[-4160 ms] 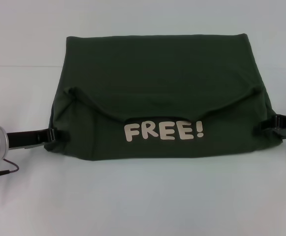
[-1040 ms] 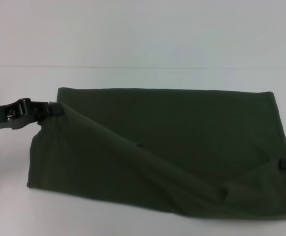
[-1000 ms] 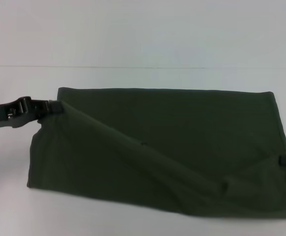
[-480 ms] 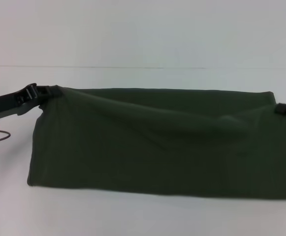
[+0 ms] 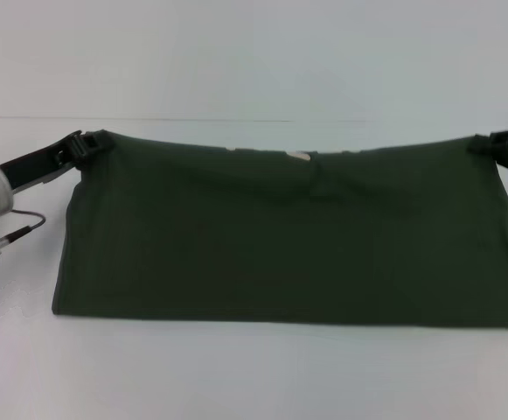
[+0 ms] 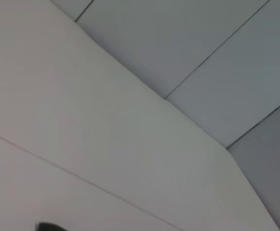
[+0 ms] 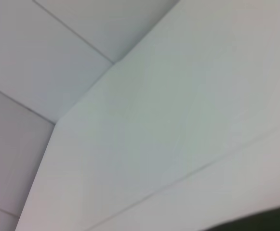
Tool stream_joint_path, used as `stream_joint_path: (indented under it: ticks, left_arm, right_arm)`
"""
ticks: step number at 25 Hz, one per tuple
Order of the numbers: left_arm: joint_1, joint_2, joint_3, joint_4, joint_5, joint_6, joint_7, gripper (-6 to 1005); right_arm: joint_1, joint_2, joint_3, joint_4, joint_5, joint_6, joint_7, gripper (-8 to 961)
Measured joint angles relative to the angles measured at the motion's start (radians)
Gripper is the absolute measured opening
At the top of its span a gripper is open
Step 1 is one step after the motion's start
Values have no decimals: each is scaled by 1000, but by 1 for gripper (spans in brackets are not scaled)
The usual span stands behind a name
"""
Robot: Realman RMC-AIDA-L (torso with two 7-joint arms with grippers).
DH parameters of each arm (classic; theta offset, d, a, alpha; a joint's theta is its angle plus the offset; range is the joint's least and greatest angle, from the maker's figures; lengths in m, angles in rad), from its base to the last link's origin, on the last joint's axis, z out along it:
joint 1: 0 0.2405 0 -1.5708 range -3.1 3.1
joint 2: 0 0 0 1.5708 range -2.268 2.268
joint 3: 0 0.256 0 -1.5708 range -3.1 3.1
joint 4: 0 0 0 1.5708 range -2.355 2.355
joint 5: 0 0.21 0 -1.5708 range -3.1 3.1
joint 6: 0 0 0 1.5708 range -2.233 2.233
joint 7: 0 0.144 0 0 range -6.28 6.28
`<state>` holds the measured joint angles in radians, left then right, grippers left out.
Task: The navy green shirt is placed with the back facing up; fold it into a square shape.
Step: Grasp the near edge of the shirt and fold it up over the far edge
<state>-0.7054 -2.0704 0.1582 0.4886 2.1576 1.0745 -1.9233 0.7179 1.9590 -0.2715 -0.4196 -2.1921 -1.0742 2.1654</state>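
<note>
White table [image 5: 236, 376] carried the shirt [image 5: 288, 236], folded into a wide band, left gripper [image 5: 87, 143] clamped on its far left corner, right gripper [image 5: 490, 143] pinching the far right one.

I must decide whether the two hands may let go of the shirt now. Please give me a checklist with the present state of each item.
1. Left hand at the shirt's far left corner: ok.
2. Right hand at the far right corner: ok.
3. Navy green shirt doubled into a wide band, near edge straight: ok.
4. Far edges matched: not ok, pale print peeks out.
5. Square shape reached: not ok, still wide.
6. Corners resting on the table: not ok, still held up.
</note>
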Motion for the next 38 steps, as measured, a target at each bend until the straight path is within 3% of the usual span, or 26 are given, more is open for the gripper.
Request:
stream_joint_path:
  ticks: [5,13,20,32,38]
  left_arm:
    - [-21,-23,1,-1,-33,-80,49,48]
    - [-46,-52,9,-2,-42,-164,105,53]
    - [-61,-75,26,-8,-62,-233,157,81]
    - [-80,-92,30,-51,-138,-319,241,129]
    - [-83,-93,30,-101,-233,-343,398,153]
  right_arm:
    - [26,10,-22,4,9,91,-14,30]
    - [31,43,-24,8,67,168,-94,29]
    - [32,50,-25,37,73,232,-138,29]
    - [60,99,-27,46,110,343,-300,29]
    - [67,115,-28,47,157,396,-402,144]
